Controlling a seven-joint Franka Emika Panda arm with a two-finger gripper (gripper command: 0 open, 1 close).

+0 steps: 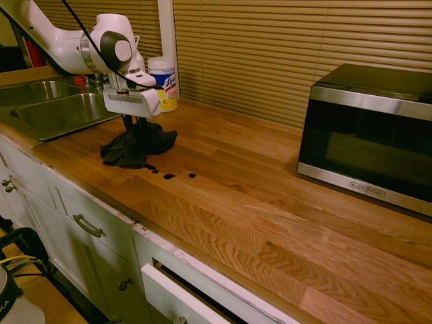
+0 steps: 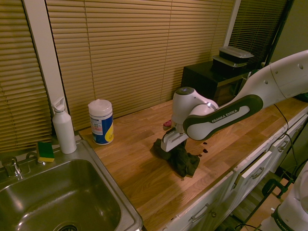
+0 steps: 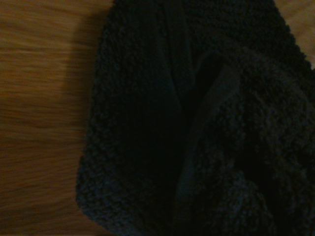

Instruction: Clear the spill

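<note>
The spill (image 1: 169,176) is a short row of small dark glossy blotches on the wooden counter (image 1: 270,202), and it also shows as the spill (image 2: 204,150) in the second exterior view. A crumpled black cloth (image 1: 138,145) lies just left of the blotches, its edge reaching the nearest one. My gripper (image 1: 130,125) points straight down, shut on the top of the cloth, which bunches up toward it. From the other side, the gripper (image 2: 167,148) meets the cloth (image 2: 184,161) the same way. The wrist view is filled by the dark cloth (image 3: 197,123).
A wipes canister (image 1: 163,82) stands behind the arm near the blinds. The steel sink (image 1: 47,108) lies to the left, with a white bottle (image 2: 63,126) and a sponge (image 2: 45,151) at its rim. A microwave (image 1: 371,135) stands at the right.
</note>
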